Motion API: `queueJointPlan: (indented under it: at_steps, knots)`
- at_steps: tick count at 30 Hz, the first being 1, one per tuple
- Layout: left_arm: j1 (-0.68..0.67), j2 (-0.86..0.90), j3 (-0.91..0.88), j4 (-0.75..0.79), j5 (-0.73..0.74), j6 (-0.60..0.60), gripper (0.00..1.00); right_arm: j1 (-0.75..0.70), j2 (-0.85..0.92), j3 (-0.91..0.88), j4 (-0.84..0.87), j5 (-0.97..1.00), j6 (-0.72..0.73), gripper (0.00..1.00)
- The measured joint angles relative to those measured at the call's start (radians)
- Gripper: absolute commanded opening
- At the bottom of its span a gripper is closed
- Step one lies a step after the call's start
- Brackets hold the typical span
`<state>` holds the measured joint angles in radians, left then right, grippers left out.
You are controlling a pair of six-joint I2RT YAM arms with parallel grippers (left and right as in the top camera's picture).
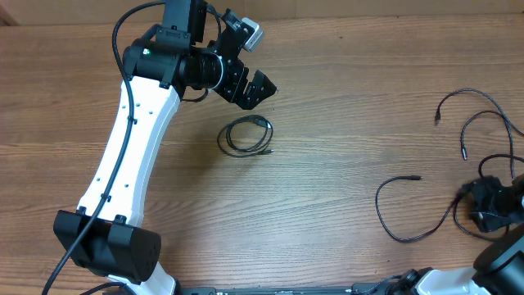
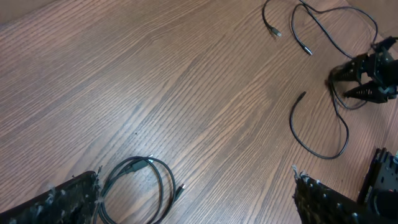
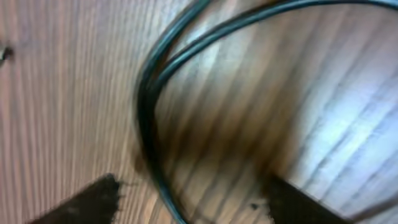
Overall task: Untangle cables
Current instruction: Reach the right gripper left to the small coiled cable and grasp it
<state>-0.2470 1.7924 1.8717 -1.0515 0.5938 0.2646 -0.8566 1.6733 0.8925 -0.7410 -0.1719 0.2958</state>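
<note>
Bench (image 1: 344, 90): wood grain surface, carries all cables.

Left arm (image 1: 131, 156): white link reaches from the near left edge to the far centre.

Right arm (image 1: 501, 259): only partly in view at the near right corner.

Left end effector (image 1: 255, 88): held above the bench just beyond the coil. In the wrist view its fingers (image 2: 71, 202) stand wide apart and hold nothing.

Right end effector (image 1: 490, 210): low over the bench at the right edge, among the loose cables. Its wrist view shows the fingers (image 3: 93, 200) parted; two blurred strands curve between them, unclamped.

Loose cables (image 1: 379, 205): spread over the right side, plug ends lying free, well apart from the coil.

Coil (image 1: 246, 135): small, lies flat at bench centre, touching neither end effector.
</note>
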Motion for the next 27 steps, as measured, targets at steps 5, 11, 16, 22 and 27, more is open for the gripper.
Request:
queueJointPlan:
  at_steps: [5, 11, 16, 22, 27]
  knots:
    - [0.0, 0.0, 0.0, 0.0, 0.0, 0.0, 1.0, 0.054, 0.007, 0.044, -0.069, -0.055, -0.021, 0.93]
    - [0.0, 0.0, 0.0, 0.0, 0.0, 0.0, 1.0, 0.242, -0.071, 0.226, -0.178, -0.093, -0.034, 0.93]
    - [0.0, 0.0, 0.0, 0.0, 0.0, 0.0, 1.0, 0.427, -0.143, 0.322, -0.195, -0.104, -0.035, 0.91]
    - [0.0, 0.0, 0.0, 0.0, 0.0, 0.0, 1.0, 0.683, -0.146, 0.327, -0.174, -0.109, -0.034, 0.91]
    - [0.0, 0.0, 0.0, 0.018, -0.05, 0.0, 1.0, 0.885, -0.138, 0.327, -0.116, -0.114, -0.035, 0.91]
